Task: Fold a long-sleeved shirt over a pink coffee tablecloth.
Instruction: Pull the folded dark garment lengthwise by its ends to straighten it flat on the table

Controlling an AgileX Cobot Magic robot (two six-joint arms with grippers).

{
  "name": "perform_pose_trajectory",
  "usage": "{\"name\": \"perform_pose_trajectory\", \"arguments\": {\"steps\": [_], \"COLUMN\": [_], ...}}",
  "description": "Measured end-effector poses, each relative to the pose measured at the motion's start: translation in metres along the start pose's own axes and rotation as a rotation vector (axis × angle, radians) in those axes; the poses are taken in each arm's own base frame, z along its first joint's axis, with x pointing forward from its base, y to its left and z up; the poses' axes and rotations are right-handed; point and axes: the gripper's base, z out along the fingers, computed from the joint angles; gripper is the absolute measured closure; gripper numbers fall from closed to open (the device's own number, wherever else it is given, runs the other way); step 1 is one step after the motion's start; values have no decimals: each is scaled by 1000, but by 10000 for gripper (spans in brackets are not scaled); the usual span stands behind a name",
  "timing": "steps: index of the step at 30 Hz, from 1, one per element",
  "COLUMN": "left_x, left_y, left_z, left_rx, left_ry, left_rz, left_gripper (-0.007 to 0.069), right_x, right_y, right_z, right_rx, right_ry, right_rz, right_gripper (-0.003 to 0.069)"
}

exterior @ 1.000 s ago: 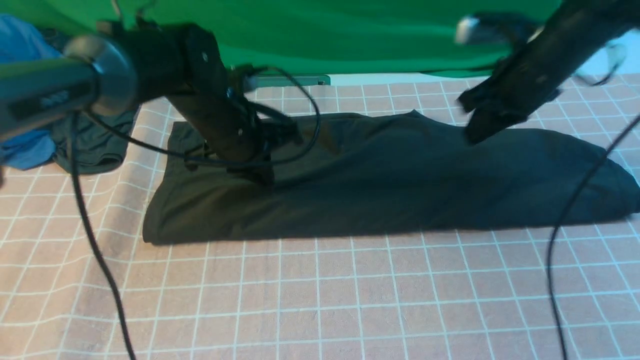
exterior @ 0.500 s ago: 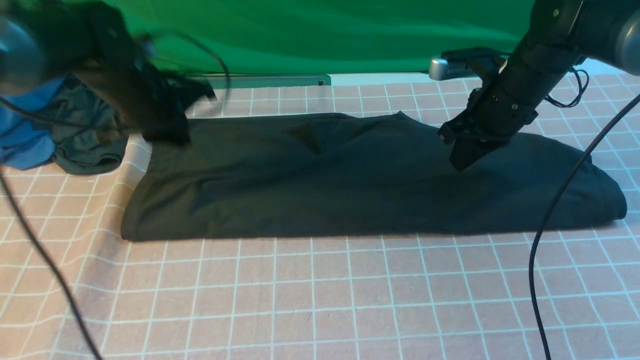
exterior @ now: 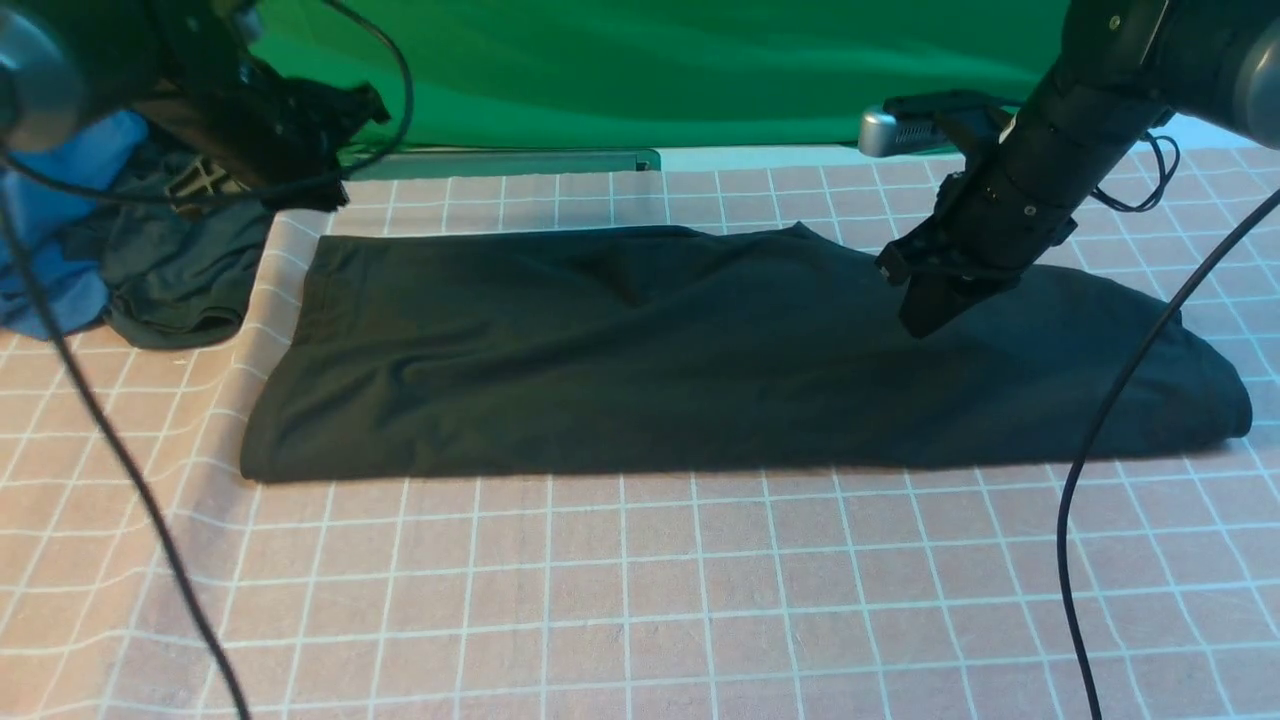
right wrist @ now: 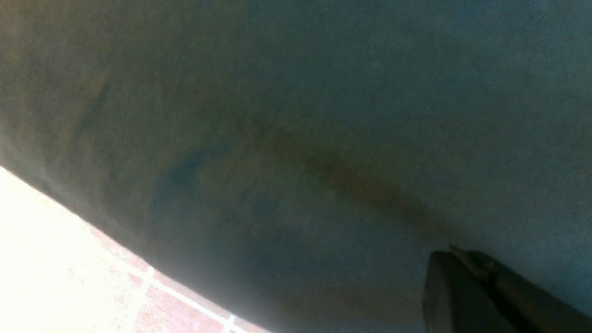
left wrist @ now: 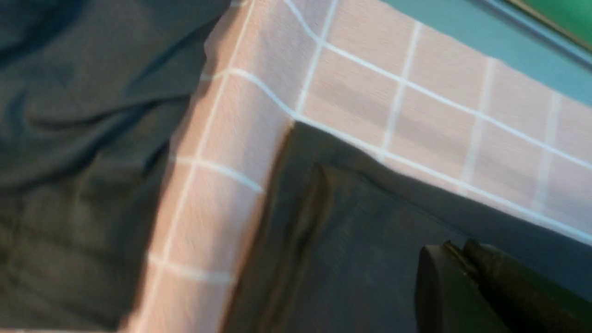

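Underneath, the pink coffee tablecloth (exterior: 640, 600) meets a green backdrop (exterior: 650, 70) behind.

Carrier: a table under the pink coffee tablecloth (exterior: 640, 600), which has thin white lines in squares.
Bare part: a pale teal strip of table top (exterior: 760, 157) behind the cloth's far edge.
Centre: the long-sleeved shirt (exterior: 640, 350) lies as a long black band, left to right.
Far left: a dark grey garment (exterior: 170, 280) is bunched with blue cloth (exterior: 50, 290), near the shirt but apart from it.
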Motion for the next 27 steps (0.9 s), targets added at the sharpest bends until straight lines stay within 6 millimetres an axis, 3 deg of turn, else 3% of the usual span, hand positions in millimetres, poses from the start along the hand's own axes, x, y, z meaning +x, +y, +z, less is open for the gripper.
{"name": "perform_pose_trajectory", "arguments": {"steps": [5,11,15,19,24,27], "left_x": [3,11,14,17,18,17], "left_y": [6,11,13,14,12,12], "left_z": [29,49,60,67,69,68], "left_rx": [-44,-65,-61,-59,-43,-38], "left_ry": [-19,-3,-7,-2,8,7], "left_rz": [68,95,103,138,193,205], "left_gripper": [405,235,215,284,525,595], "right_x": [0,0,0,-1,-1,-1], "right_y": [0,0,0,0,0,0], "right_z": [0,0,0,0,0,0], "right_rx": [-1,-1,-1,1,3,4], "right_ry": [0,0,0,-6,-12,-14], "right_rz": [0,-1,-1,-1,0,0], "right_gripper": [623,615,608,603,596,590]}}
